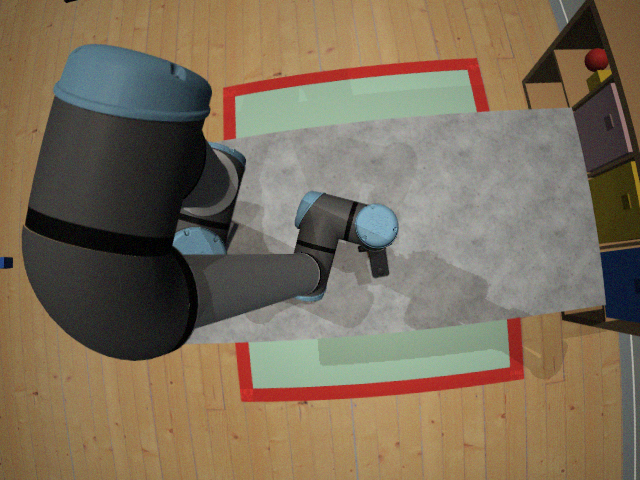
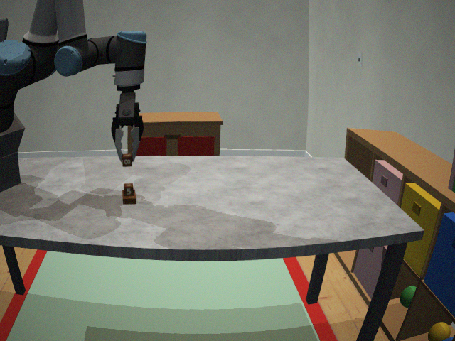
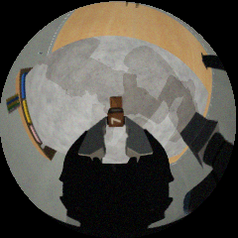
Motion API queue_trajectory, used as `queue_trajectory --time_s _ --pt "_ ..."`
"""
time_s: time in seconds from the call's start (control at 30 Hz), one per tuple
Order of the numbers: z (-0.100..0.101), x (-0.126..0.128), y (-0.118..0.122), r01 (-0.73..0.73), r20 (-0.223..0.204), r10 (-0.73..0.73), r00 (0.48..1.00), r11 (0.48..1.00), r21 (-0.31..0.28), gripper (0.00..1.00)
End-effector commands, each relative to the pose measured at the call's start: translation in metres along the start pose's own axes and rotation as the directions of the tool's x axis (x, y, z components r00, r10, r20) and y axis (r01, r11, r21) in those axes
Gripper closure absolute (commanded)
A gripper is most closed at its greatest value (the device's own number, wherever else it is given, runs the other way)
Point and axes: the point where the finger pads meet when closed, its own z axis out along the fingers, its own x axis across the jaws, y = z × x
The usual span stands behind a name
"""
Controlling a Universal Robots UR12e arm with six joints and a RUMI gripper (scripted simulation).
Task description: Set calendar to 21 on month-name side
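Over table (image 1: 491, 206) (image 2: 234, 190) (image 3: 74, 74) | hand (image 1: 379, 263) (image 2: 126, 155) (image 3: 116, 117) grips cube (image 2: 126, 160) (image 3: 116, 118) | tray (image 2: 129, 198) (month unreadable)

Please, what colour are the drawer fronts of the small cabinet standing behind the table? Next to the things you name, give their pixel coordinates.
Dark red, both fronts (image 2: 195, 145); this shows best in the exterior view.

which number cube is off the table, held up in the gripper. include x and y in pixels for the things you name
The cube showing an 8 (image 2: 126, 160) to the exterior view, between the gripper's (image 2: 127, 158) (image 3: 116, 119) fingers; the other, showing 5 (image 2: 128, 190), sits in the tray (image 2: 129, 200).
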Motion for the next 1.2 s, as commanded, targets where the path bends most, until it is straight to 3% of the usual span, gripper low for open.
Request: queue_trajectory --time_s 0.0,0.73,1.17 --pt "0.003 0.000 0.000 0.000 -0.001 0.000 1.000 1.000 -0.001 0.90" --pt "0.059 -0.001 -0.001 0.000 -0.002 0.000 1.000 1.000 -0.002 0.90" --pt "0.066 -0.001 -0.001 0.000 -0.002 0.000 1.000 1.000 -0.002 0.90"
